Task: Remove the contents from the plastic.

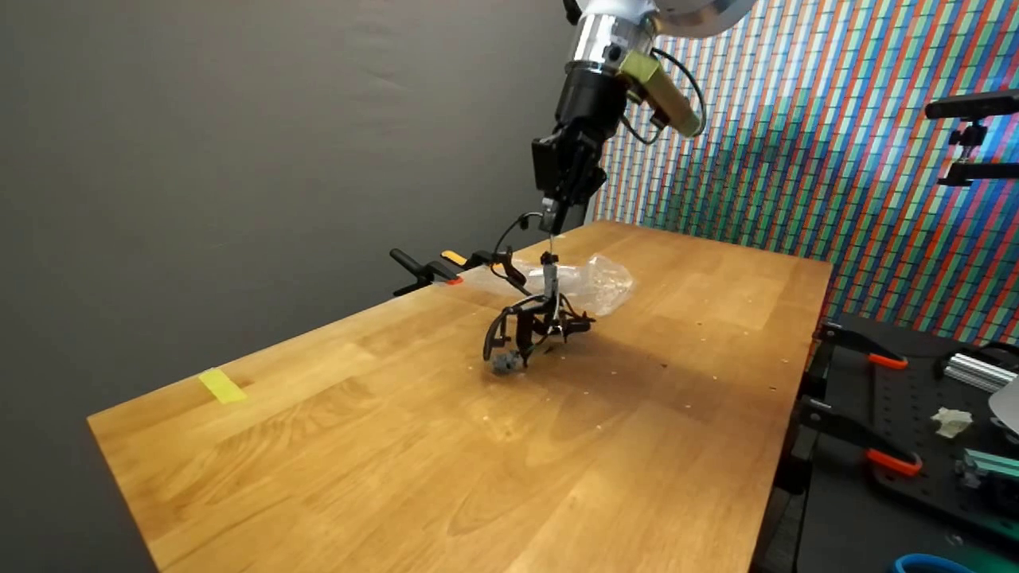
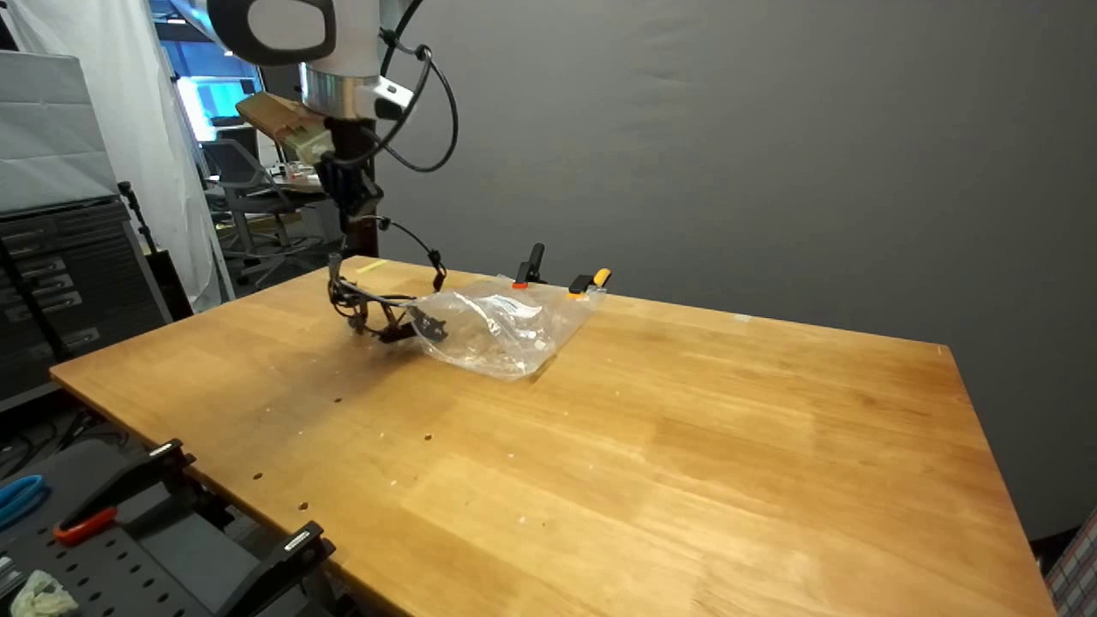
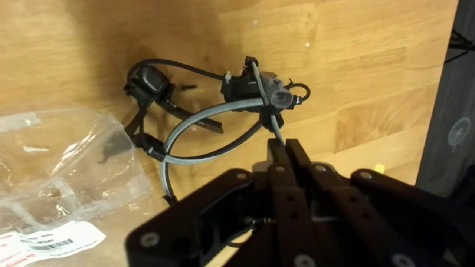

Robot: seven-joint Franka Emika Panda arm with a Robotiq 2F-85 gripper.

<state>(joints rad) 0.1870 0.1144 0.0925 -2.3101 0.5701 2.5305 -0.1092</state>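
Wires point(image 3: 241, 89) hang upper middle in the wrist view, pinched by our end effector point(image 3: 284, 143) over a wooden desk point(image 2: 728, 480), gray wall point(image 2: 728, 154) beyond; we count one tangle, and one plastic bag point(image 3: 107, 193) lower left.

Black-and-grey wires point(image 3: 218, 108), honey-brown table point(image 1: 478, 461)

The black-and-grey cable tangle point(image 3: 243, 91) is mostly outside the clear, crinkled bag point(image 2: 506, 330), one end showing through
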